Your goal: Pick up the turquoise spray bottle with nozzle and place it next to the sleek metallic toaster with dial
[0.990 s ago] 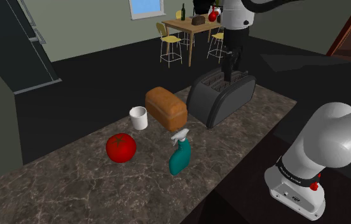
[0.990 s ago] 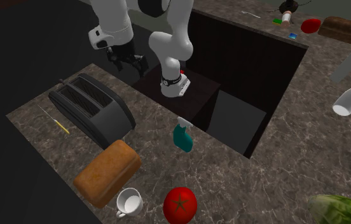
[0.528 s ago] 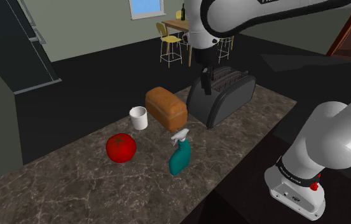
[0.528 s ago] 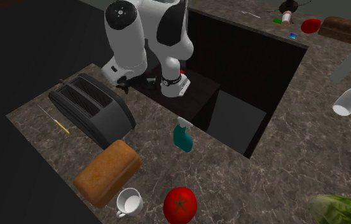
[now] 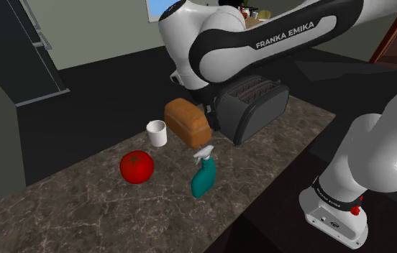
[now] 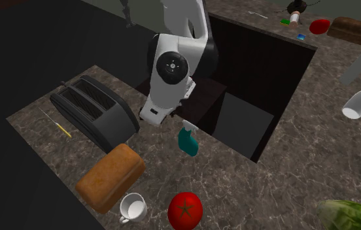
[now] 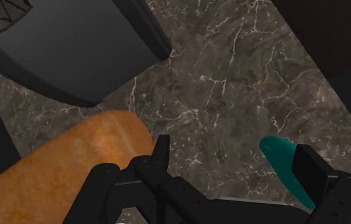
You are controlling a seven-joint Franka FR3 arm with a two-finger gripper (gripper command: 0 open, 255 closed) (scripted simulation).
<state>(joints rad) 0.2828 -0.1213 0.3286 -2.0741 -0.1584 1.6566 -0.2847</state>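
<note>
The turquoise spray bottle (image 5: 204, 175) stands upright on the marbled counter (image 5: 82, 208), exactly where it was a second ago. The arm has swung in from beyond the toaster (image 5: 251, 108), and the gripper (image 7: 234, 153) now hangs above the counter, fingers spread and empty, with the bottle peeking in beside one finger. It looks like the approach, with no grasp yet. In the shoulder view the bread loaf (image 5: 188, 122) crowds the bottle at eleven o'clock, the toaster sits at one and the tomato (image 5: 137, 167) at nine.
</note>
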